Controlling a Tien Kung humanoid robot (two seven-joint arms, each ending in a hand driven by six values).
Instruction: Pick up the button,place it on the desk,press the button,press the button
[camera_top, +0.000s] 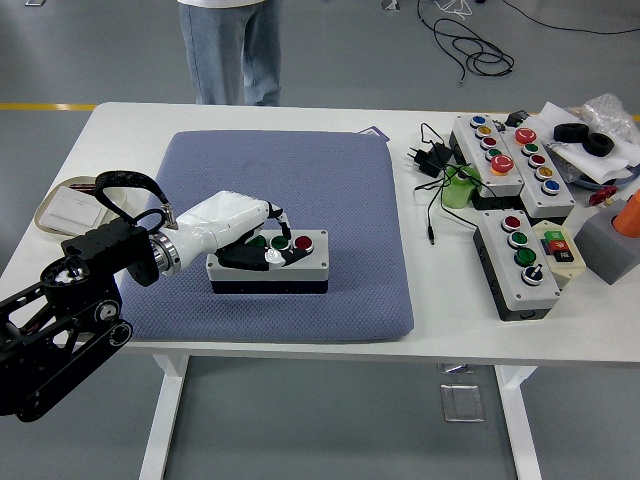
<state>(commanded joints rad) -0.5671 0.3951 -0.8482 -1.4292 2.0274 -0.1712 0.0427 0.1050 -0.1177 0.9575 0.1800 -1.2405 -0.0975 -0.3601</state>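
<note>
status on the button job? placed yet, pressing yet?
Placed: the button box sits flat on the blue mat, not held. In hand: the left hand lies over its left buttons, one of its fingers curled down by the middle ones. Whether either press has registered isn't visible.

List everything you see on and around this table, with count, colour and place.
Button box: one, grey with black base, on the mat.
Mat: one, blue-grey, table's left half.
Other button boxes: three, grey, right side.
Power adapter: one, black, corded, centre right.
Green cup: one, beside the adapter.
Tape rolls: two, black, far right.
Tray: one, beige, left edge.
Table: one, white.
Person: jeans, far side.
Left hand: white with black fingers, on the button box.
</note>
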